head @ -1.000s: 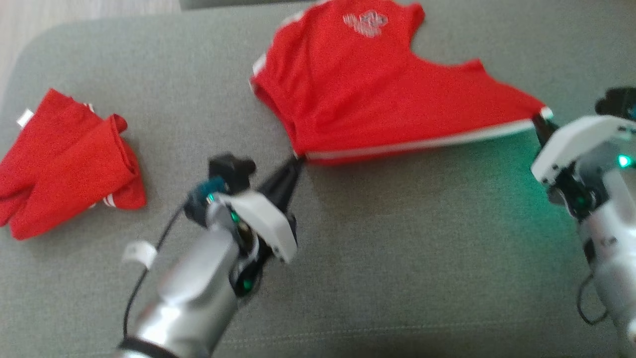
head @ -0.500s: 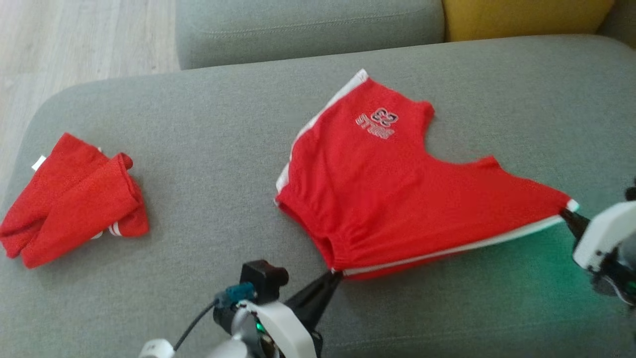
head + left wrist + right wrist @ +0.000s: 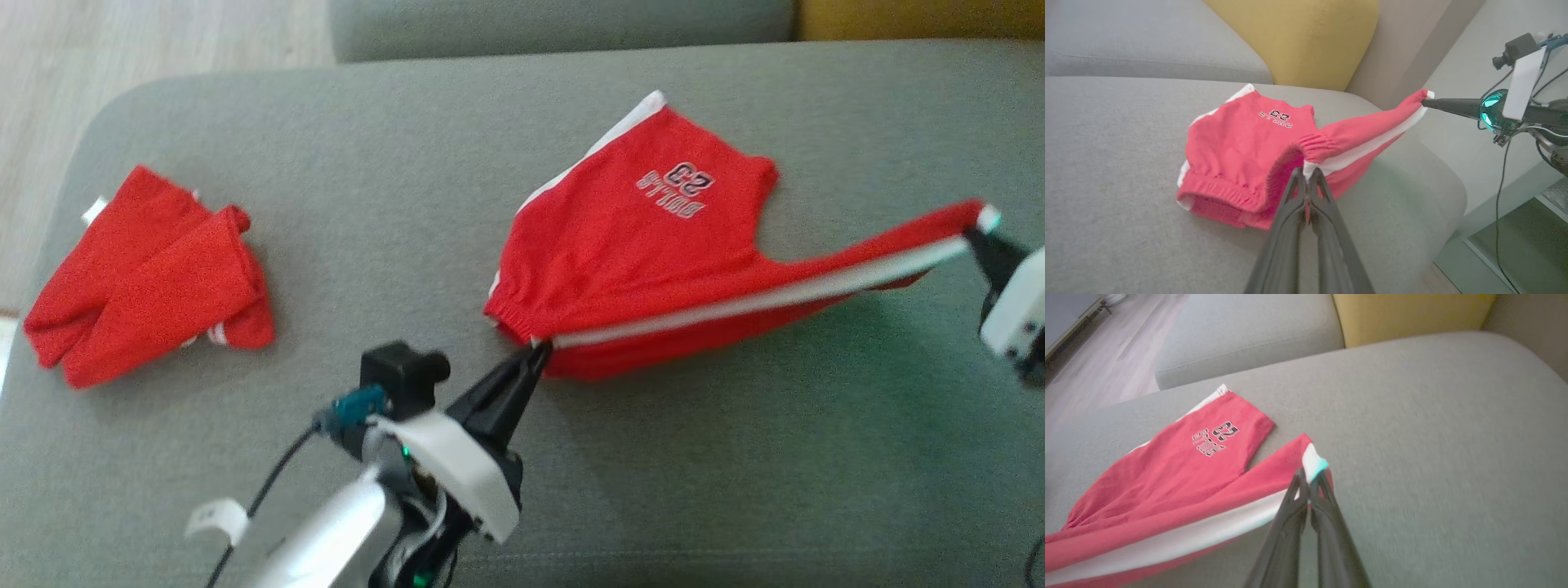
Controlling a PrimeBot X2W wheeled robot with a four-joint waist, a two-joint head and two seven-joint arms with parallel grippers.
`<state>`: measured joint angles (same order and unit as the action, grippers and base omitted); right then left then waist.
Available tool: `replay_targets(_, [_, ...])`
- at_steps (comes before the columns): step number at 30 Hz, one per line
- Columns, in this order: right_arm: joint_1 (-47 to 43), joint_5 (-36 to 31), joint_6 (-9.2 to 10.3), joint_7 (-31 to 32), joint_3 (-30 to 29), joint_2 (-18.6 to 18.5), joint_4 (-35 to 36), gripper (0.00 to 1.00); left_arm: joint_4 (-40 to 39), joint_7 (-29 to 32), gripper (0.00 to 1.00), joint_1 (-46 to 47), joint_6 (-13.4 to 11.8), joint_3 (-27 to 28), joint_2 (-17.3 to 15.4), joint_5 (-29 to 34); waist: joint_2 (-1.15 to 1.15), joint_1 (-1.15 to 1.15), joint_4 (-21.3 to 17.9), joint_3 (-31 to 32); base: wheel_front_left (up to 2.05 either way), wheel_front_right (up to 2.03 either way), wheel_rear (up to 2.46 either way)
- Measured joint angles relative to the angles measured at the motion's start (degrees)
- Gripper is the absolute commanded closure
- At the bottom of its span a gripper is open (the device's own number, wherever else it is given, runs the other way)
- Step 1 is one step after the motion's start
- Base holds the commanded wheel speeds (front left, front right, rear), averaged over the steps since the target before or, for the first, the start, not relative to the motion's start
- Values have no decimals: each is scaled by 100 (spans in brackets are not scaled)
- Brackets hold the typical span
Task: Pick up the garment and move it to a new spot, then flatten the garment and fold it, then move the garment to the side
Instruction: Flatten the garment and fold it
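- Garment first: red shorts with a white stripe down the side, right of centre on the grey seat. One leg lies flat with its printed number showing. The striped edge is pulled taut and raised off the fabric between the two grippers.
- Far left now: wooden floor shows beyond the seat's rounded corner, so the surface runs out there.
- Next along, a red bundle lies crumpled near that left edge, well apart from the garment and out of the arms' line.
- Between bundle and garment there's a wide band of bare grey, and the same again along the near side, in front of the stretched edge. Plenty of room in both places.
- Left gripper is pinched tight on the corner where the waistband meets the stripe. From the left wrist view, its fingers are pressed together with cloth nipped at the tips.
- Behind the garment, a grey back cushion and, further right, a yellow cushion close off the far side.
- Right gripper is clamped on the white-tipped hem corner at the other end of the stripe, holding it above the seat.
- Far right, seen from the left wrist: the seat's edge curves down just below that right gripper, with a pale wall beyond it.
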<state>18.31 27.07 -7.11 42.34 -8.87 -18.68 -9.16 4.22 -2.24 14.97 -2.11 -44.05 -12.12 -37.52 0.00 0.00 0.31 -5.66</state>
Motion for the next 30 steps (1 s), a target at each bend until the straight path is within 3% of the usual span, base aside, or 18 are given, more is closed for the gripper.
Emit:
replay_targets(5, [672, -300, 0, 175, 163, -115, 36, 100, 123, 93, 100, 463, 16, 16, 84, -20, 0, 0, 283, -299, 0, 0, 0])
replay_targets(13, [1654, -719, 0, 153, 542, -412, -487, 100, 476, 164, 100, 1035, 124, 5, 359, -5, 0, 0, 692, -788, 0, 0, 0])
replay_targets(30, [3338, -1038, 0, -468, 1507, -673, -2204, 100, 1623, -199, 100, 1881, 425, -40, 871, -105, 0, 0, 1522, -1731, 0, 0, 0])
